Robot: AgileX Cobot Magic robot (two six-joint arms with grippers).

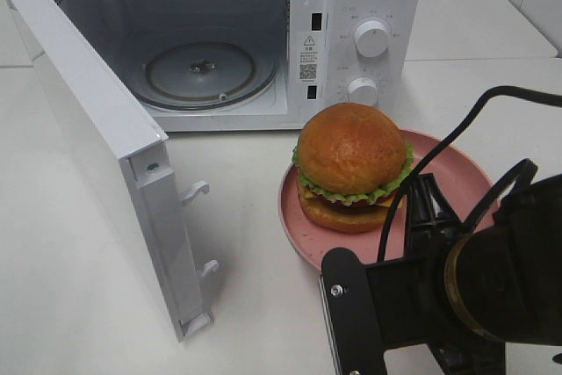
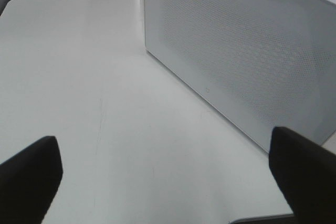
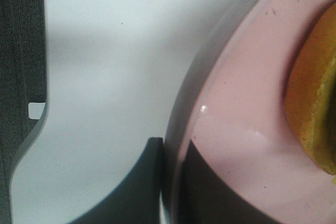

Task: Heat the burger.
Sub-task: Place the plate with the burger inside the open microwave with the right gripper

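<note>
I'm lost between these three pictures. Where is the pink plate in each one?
Exterior high: plate right of centre, before the microwave, under the burger.
Left wrist: not in it; only table and microwave door.
Right wrist: close up, plate rim pinched in the right claw, burger edge beyond.
Shared landmark: the white table, in all three.

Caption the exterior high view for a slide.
Microwave with door open; in front, right gripper pinches the rim of the plate carrying the burger.
</note>
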